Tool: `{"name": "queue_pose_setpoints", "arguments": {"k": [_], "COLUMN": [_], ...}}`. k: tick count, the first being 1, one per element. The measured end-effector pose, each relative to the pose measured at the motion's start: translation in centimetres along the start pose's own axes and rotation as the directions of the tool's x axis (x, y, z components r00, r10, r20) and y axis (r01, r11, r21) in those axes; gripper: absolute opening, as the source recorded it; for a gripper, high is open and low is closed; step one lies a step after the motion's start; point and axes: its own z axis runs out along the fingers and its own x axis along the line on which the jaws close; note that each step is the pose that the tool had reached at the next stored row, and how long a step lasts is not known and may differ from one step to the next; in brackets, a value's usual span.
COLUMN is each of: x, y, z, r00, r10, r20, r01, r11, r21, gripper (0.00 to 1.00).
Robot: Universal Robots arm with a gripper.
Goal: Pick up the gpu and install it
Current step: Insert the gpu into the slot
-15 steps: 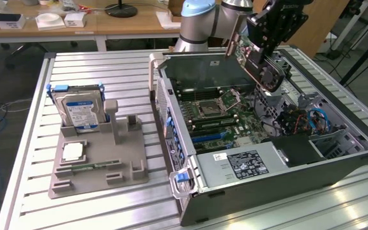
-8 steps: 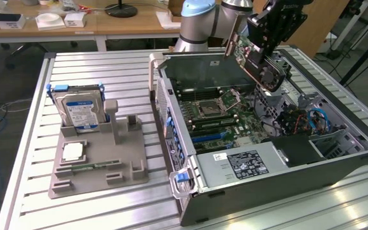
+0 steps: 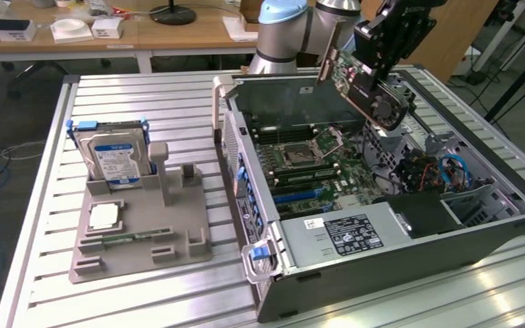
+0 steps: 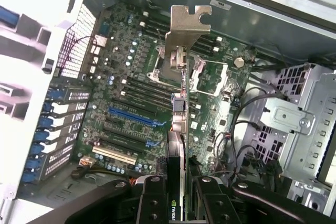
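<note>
1. Clamped on the gpu (image 4: 179, 145) from both sides: gripper (image 4: 180, 205), finger (image 4: 152, 203) bases cut off at the frame edge.
2. Seen edge-on, card face hidden, silver bracket (image 4: 185, 27) farthest out.
3. Held tilted above the motherboard (image 4: 131, 103) inside the open computer case (image 3: 381, 273).
4. Reaching over from behind the case: arm (image 3: 286, 27).

The gpu (image 3: 346, 75), a thin dark card with a green board edge, carries a plain silver metal bracket (image 4: 186, 24) and a small green logo near the matte black gripper (image 4: 178, 203). The rectangular motherboard (image 4: 131, 77) is deep green, striped with black memory slots and one bright blue expansion slot (image 4: 134, 116). The boxy silver hard drive (image 3: 112, 160) wears a blue-and-white label inside a blue frame. The moulded plastic holder (image 3: 180, 225) is flat grey. The metal table (image 3: 144, 96) is pale silver, ribbed in parallel slats.
</note>
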Motion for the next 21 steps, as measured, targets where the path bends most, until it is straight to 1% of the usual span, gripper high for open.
{"name": "queue_pose_setpoints", "arguments": {"k": [5, 11, 16, 21], "x": [0.00, 0.00, 0.00, 0.00], "y": [0.00, 0.00, 0.00, 0.00], "z": [0.00, 0.01, 0.02, 0.02], "r00": [0.9993, 0.9966, 0.9927, 0.9873], "r10": [-0.038, -0.083, -0.120, -0.159], "r20": [-0.0017, -0.0036, -0.0053, -0.0068], "r01": [0.038, 0.083, 0.120, 0.158], "r11": [0.9993, 0.9966, 0.9927, 0.9874], "r21": [-0.0007, -0.0016, -0.0023, -0.0033], "gripper": [0.26, 0.26, 0.26, 0.26]}}
